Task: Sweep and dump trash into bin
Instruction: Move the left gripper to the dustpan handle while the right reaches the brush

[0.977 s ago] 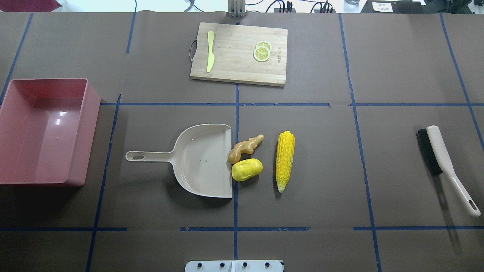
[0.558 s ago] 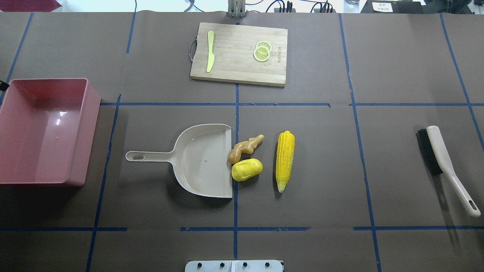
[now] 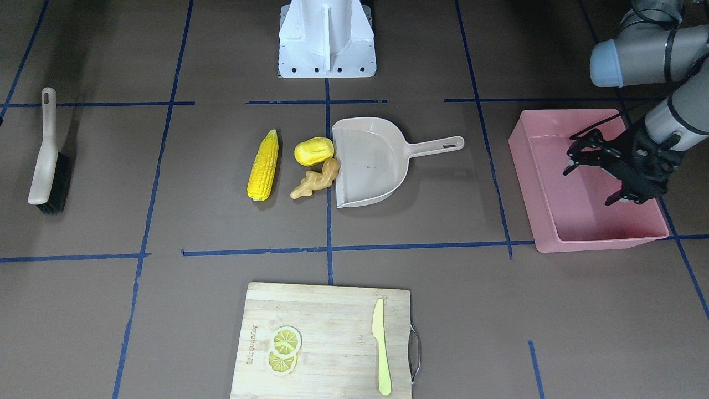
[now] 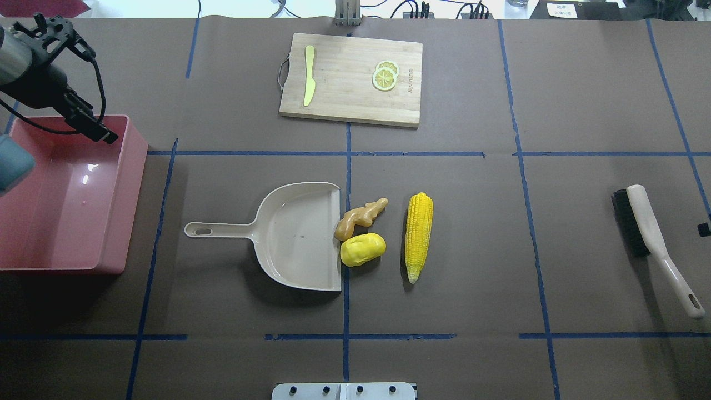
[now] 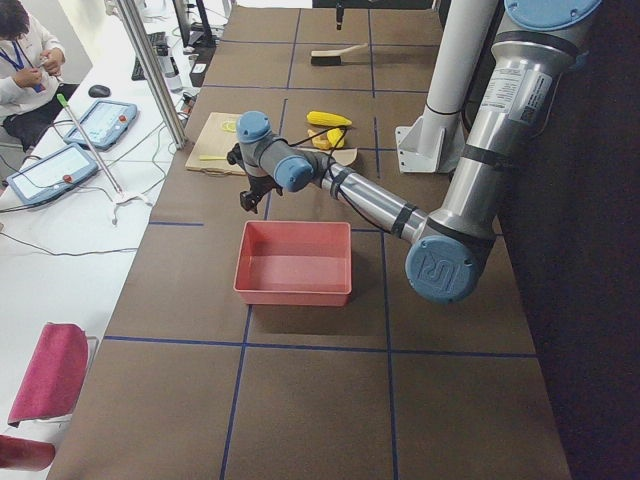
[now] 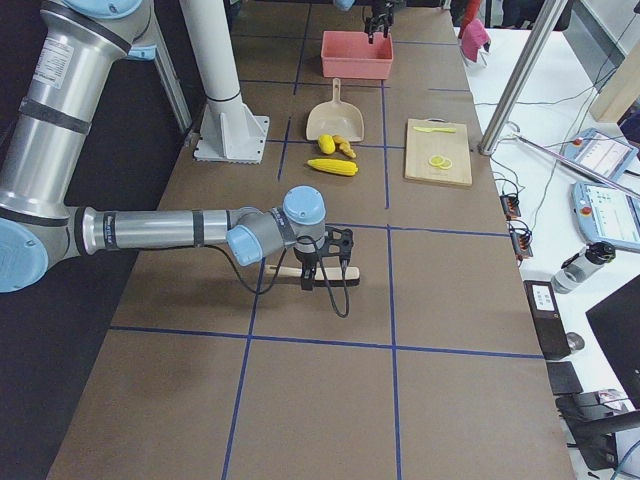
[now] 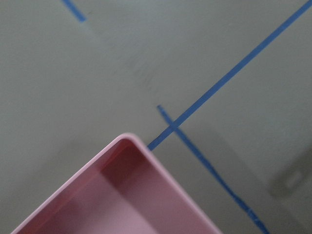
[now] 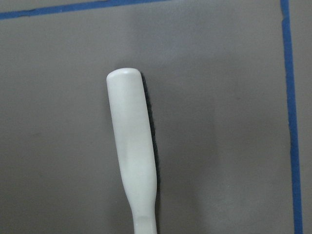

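The trash lies mid-table: a yellow corn cob [image 4: 418, 236], a yellow potato-like piece [image 4: 362, 249] and a tan ginger root [image 4: 360, 218], the last two touching the open mouth of the beige dustpan [image 4: 294, 239]. The pink bin [image 4: 133, 194] stands at the left edge and is empty. My left gripper [image 3: 570, 155] hovers open and empty over the bin's far end; it also shows in the overhead view [image 4: 50, 28]. My right gripper [image 6: 328, 275] hangs well above the table, near the brush [image 4: 655, 244]. It is open.
A wooden cutting board [image 4: 350, 78] at the table's far side carries a yellow-green knife [image 4: 309, 75] and lemon slices [image 4: 385, 76]. The robot base [image 3: 327, 39] stands at the near edge. Blue tape lines cross the brown table cover.
My left arm has swung into the overhead view at top left, over the bin. A bit of the right gripper now shows at the right edge near the brush. The objects have not moved.
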Robot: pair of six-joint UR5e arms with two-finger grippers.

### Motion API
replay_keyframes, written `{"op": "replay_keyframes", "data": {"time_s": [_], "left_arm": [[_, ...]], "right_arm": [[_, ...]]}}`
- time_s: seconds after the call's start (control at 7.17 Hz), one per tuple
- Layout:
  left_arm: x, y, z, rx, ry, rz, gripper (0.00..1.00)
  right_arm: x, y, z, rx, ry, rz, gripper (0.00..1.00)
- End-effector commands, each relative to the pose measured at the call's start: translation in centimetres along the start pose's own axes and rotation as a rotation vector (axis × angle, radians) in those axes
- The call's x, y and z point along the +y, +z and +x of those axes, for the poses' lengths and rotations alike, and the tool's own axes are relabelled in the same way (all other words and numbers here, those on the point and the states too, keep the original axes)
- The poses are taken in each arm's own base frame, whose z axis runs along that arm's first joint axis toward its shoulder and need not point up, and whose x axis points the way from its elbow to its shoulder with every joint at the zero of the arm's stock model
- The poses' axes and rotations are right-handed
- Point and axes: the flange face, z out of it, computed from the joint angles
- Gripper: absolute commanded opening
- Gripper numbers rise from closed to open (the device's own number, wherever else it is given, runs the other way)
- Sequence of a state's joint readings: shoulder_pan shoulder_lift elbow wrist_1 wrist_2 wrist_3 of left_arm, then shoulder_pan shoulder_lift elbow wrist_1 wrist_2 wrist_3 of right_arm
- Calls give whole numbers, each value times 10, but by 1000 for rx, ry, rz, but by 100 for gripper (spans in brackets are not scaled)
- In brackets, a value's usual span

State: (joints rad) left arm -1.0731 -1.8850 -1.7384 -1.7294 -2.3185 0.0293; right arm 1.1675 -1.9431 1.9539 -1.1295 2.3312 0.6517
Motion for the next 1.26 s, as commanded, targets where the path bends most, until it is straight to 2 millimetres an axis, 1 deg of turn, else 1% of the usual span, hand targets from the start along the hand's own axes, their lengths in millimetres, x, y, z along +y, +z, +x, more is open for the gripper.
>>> {"op": "replay_keyframes", "data": {"time_s": [0.0, 0.14, 0.28, 0.42, 0.56, 0.84, 0.98, 1.12], "left_arm": [[-45, 16, 58, 42, 109, 16, 100], [-51, 18, 72, 52, 131, 21, 100], [-52, 24, 78, 61, 139, 12, 100], [-52, 24, 79, 61, 140, 13, 100], [-55, 23, 81, 62, 144, 16, 100], [-60, 23, 87, 67, 161, 22, 100], [-61, 32, 94, 44, 174, 14, 100], [-63, 42, 99, -24, 198, 9, 100]], "right_arm": [[20, 41, -41, 41, 8, 18, 100], [35, 57, -48, 61, -14, 5, 100], [47, 65, -47, 70, -24, -29, 100], [54, 67, -43, 76, -28, -43, 100], [58, 77, -47, 86, -44, -59, 100], [62, 85, -47, 96, -52, -75, 100], [64, 91, -42, 108, -49, -89, 100], [65, 95, -40, 119, -51, -86, 100]]}}
